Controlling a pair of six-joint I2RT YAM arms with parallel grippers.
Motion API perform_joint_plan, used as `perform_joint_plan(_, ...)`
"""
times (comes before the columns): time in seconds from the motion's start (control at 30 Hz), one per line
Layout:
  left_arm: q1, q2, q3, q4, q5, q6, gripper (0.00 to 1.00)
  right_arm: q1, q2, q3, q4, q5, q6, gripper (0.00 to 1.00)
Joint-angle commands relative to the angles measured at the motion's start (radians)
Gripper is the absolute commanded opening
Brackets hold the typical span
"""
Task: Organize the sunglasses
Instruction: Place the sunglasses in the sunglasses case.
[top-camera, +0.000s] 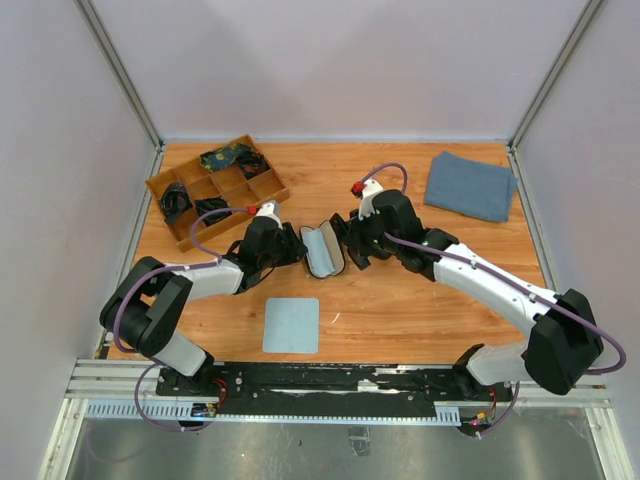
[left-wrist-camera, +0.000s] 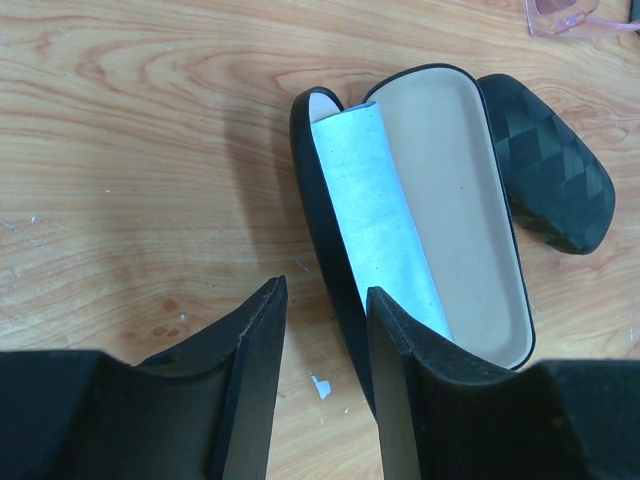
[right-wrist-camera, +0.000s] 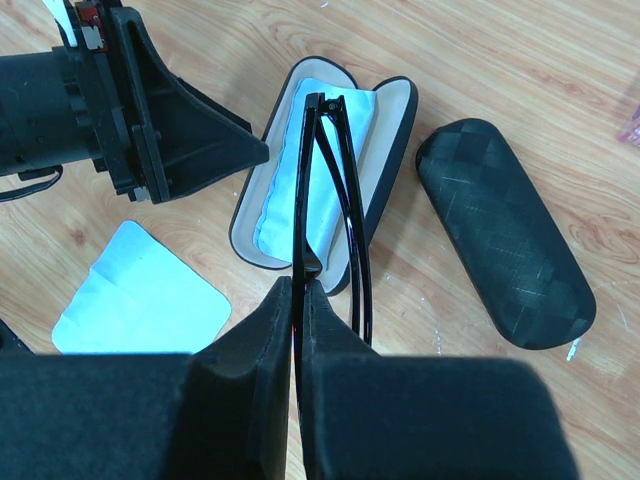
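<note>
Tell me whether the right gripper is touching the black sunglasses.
Touching. In the right wrist view the right gripper is pinched shut on the black sunglasses, their frame clamped between its fingers above the open case.

No legible text or labels

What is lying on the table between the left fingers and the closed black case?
The open black case, holding a folded light blue cloth, lies between the left fingers and the closed case. The left wrist view shows it.

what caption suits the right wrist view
Right gripper pinches folded black sunglasses over the open case holding a blue cloth.
</note>
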Motion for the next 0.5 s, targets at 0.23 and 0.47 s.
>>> perform_joint_plan(0.23,0.011,0.009,-0.031,0.049,-0.008,-0.003,0.37,0.009,0.053,0.048,0.023,-0.021,0.055,0.01)
perform_joint_plan(0.47,0.011,0.009,-0.048,0.054,-0.015,0.001,0.35,0.033,0.087,0.058,0.039,-0.009,0.081,0.01)
